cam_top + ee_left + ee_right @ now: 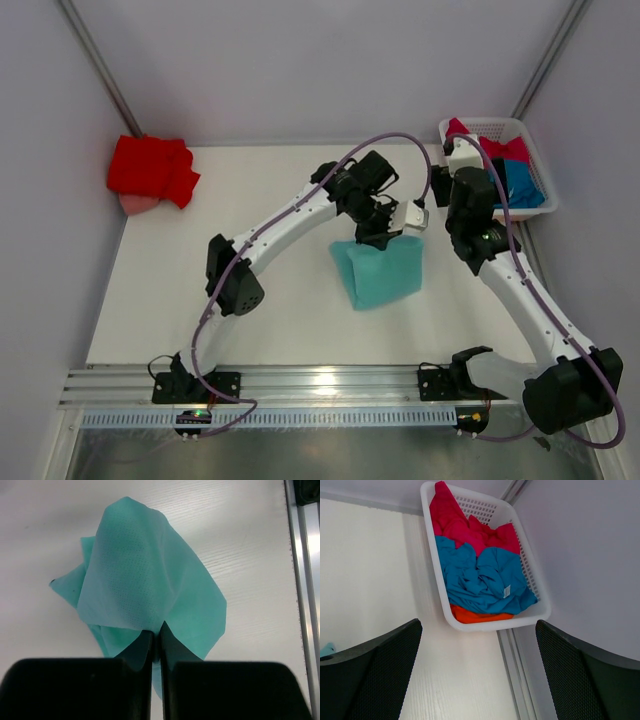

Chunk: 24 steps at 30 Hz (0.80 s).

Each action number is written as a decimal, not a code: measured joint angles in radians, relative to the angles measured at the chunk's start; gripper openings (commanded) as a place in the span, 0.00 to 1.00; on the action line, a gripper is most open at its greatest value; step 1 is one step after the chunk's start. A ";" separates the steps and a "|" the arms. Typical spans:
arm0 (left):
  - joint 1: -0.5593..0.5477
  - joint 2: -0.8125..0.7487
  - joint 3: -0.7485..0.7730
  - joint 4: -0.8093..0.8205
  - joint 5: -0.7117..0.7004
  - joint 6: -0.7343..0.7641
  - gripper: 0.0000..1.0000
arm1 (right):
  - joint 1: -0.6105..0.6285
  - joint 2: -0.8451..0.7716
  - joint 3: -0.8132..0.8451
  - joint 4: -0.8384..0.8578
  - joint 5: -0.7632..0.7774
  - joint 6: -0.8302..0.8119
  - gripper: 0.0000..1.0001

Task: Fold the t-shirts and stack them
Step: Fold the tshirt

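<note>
The left gripper is pinching the mint-teal t-shirt with its jaws closed tight, mid-table. The right gripper is gaping wide, holding nothing, near the white basket, which is holding a crimson-pink t-shirt, a blue t-shirt and an orange cloth.
</note>
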 measured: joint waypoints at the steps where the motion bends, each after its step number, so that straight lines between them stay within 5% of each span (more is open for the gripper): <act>1: 0.003 0.004 0.000 0.010 -0.007 -0.001 0.00 | 0.000 0.000 -0.006 0.000 0.000 -0.002 0.99; 24: 0.132 0.092 0.000 0.119 -0.016 -0.070 0.00 | 0.000 -0.088 -0.042 -0.071 -0.042 -0.008 0.99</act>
